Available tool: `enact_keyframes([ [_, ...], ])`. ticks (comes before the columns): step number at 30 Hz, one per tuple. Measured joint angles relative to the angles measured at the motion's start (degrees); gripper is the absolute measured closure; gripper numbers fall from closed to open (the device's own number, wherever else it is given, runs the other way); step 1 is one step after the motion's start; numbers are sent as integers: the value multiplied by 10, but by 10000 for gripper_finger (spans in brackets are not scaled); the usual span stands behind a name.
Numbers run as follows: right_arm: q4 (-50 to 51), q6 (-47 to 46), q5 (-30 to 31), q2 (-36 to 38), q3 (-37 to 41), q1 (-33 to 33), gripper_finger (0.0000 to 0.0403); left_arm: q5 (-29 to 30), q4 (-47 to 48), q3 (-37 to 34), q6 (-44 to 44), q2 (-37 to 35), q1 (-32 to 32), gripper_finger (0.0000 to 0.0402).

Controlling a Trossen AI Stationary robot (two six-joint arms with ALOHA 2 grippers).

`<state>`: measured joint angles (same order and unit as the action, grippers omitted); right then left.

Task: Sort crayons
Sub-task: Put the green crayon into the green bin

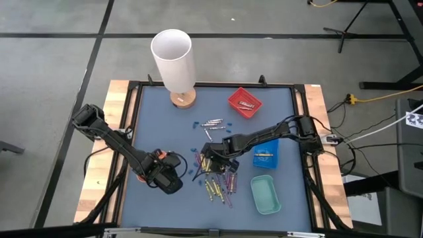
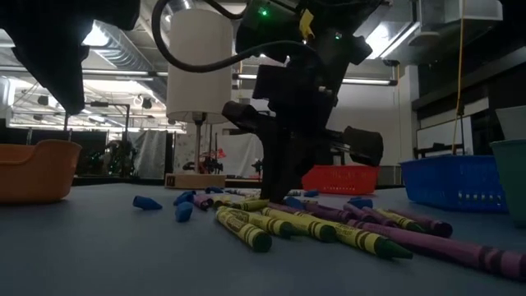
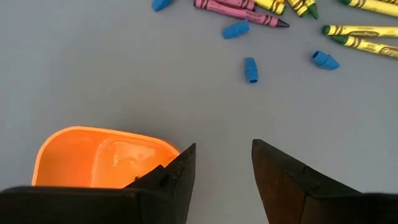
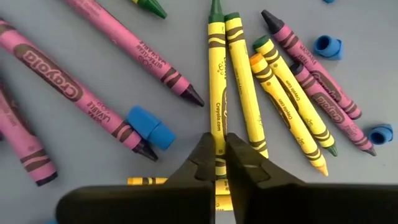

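Crayons [image 4: 217,93] light, stiff, waxy-slick, snap-prone; grip mid-shaft. Right gripper [image 4: 221,152] jaws clamped on yellow crayon. Left gripper [image 3: 222,165] jaws apart beside orange tray [image 3: 93,155].

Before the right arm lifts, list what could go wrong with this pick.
1. The right gripper is shut on a yellow crayon whose twin lies right alongside, touching or nearly so; lifting may drag it.
2. The fingers pinch the crayon near one end, so it may tilt or slip out.
3. Blue bits and pink crayons crowd the pile and could be scattered.
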<state>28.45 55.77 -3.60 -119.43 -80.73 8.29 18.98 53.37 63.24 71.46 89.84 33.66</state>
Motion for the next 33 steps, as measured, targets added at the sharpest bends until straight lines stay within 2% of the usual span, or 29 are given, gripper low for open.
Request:
enact_keyframes([
  [6,35,0,11,33,2,4,387,0,-5,0,0,0,0,260],
  [18,150,-9,148,119,0,74,388,44,-26,0,0,0,0,260],
  [25,201,-107,190,154,0,119,389,65,-43,0,0,0,-1,260],
  [33,275,-281,195,171,0,172,387,75,-73,0,-1,0,-1,260],
])
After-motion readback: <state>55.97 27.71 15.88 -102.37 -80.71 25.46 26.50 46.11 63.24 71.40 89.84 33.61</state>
